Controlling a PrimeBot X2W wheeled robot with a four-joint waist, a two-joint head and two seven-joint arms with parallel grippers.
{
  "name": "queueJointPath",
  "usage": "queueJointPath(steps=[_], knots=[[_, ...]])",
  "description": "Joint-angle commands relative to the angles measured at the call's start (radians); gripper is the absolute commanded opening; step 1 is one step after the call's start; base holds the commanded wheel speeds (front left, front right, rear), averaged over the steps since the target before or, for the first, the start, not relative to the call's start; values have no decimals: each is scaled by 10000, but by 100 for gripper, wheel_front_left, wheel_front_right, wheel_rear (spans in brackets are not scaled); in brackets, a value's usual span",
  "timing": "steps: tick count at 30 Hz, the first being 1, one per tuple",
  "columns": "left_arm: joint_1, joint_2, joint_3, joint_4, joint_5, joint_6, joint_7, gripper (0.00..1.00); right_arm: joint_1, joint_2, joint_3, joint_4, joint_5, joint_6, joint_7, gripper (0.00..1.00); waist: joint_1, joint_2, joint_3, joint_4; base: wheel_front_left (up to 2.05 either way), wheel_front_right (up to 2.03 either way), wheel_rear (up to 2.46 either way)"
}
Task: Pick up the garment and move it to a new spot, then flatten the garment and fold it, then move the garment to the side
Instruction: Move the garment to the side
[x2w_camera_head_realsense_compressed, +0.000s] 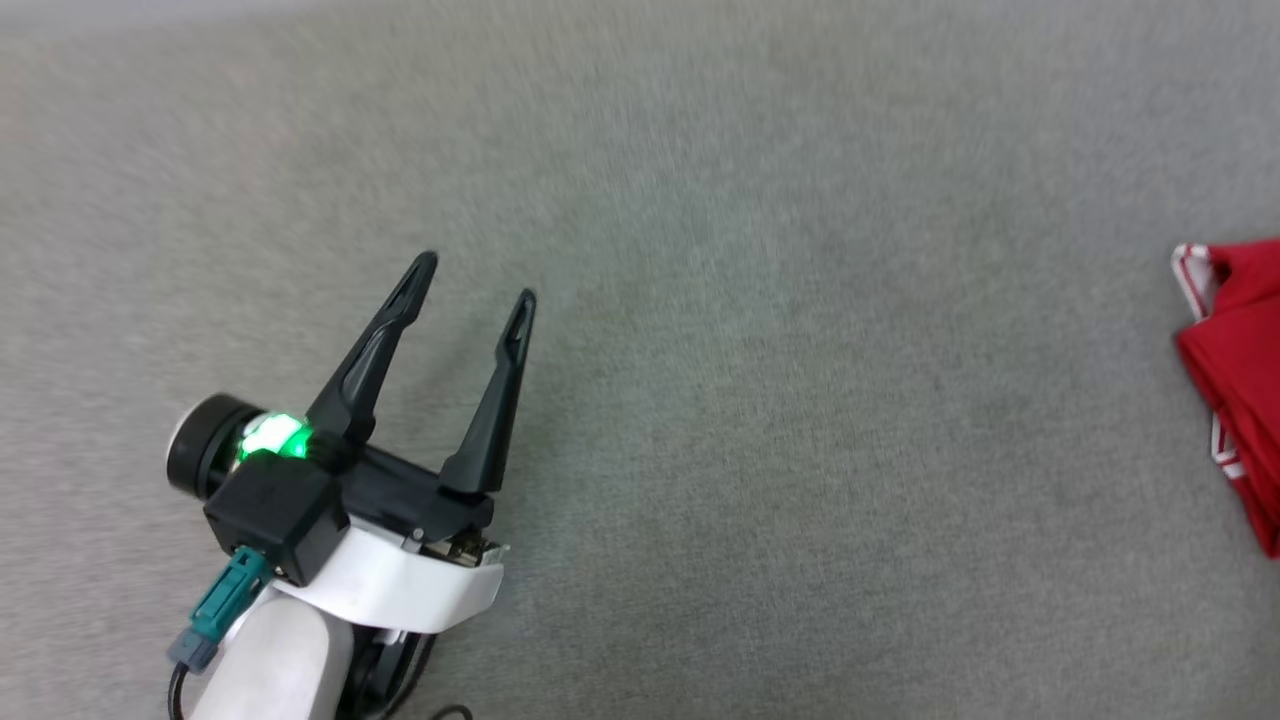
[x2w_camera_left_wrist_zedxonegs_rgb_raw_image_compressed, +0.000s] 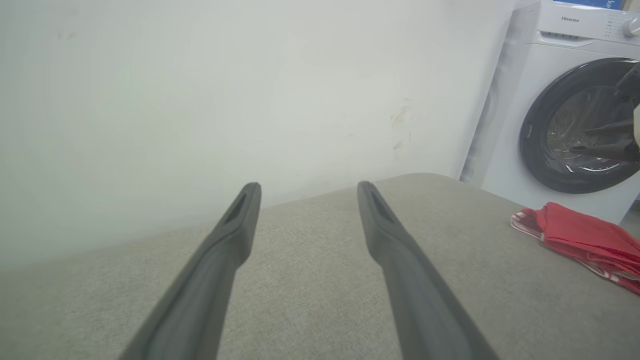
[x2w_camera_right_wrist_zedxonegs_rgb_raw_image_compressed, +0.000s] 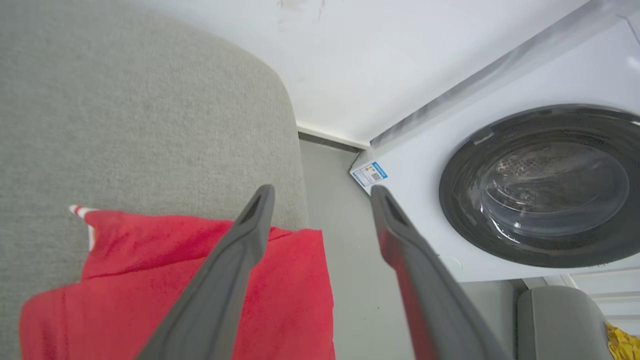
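The garment (x2w_camera_head_realsense_compressed: 1240, 380), red with striped trim, lies folded at the right edge of the grey cushioned surface (x2w_camera_head_realsense_compressed: 700, 300). In the left wrist view the garment (x2w_camera_left_wrist_zedxonegs_rgb_raw_image_compressed: 585, 240) sits far right. My left gripper (x2w_camera_head_realsense_compressed: 480, 280) hovers open over bare fabric at the lower left, well apart from the garment, its fingers (x2w_camera_left_wrist_zedxonegs_rgb_raw_image_compressed: 235, 235) spread with nothing between them. In the right wrist view my right gripper (x2w_camera_right_wrist_zedxonegs_rgb_raw_image_compressed: 322, 192) is open above the garment (x2w_camera_right_wrist_zedxonegs_rgb_raw_image_compressed: 290, 280), which lies at the surface's edge; one finger crosses over the cloth, and nothing sits between the fingers.
A white washing machine (x2w_camera_left_wrist_zedxonegs_rgb_raw_image_compressed: 550, 100) with a dark round door (x2w_camera_right_wrist_zedxonegs_rgb_raw_image_compressed: 545, 185) stands just beyond the cushion's right end, with a strip of grey floor (x2w_camera_right_wrist_zedxonegs_rgb_raw_image_compressed: 345, 280) between. A white wall (x2w_camera_left_wrist_zedxonegs_rgb_raw_image_compressed: 200, 100) runs behind the surface. A grey seat edge (x2w_camera_right_wrist_zedxonegs_rgb_raw_image_compressed: 560, 320) shows lower right.
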Motion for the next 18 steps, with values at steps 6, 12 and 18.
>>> queueJointPath(steps=[6, 12, 18], knots=[[1060, -411, 734, 230, -19, 11, -51, 100, 1094, 1337, -61, -2074, 1105, -14, -192, 100, 1, 0, -2008, 828, 0, 0, 0], [1897, -960, 1509, 601, -277, -32, -47, 100, 2262, 2978, -78, -3602, 2197, -14, -504, 100, 1, 0, -2858, 1331, 0, 0, 0], [2448, -1216, 2123, 1120, -111, -222, -48, 100, 3547, 4254, 88, -4369, 2729, -14, -1204, 100, 1, 0, -3453, 1753, 0, 0, 0]])
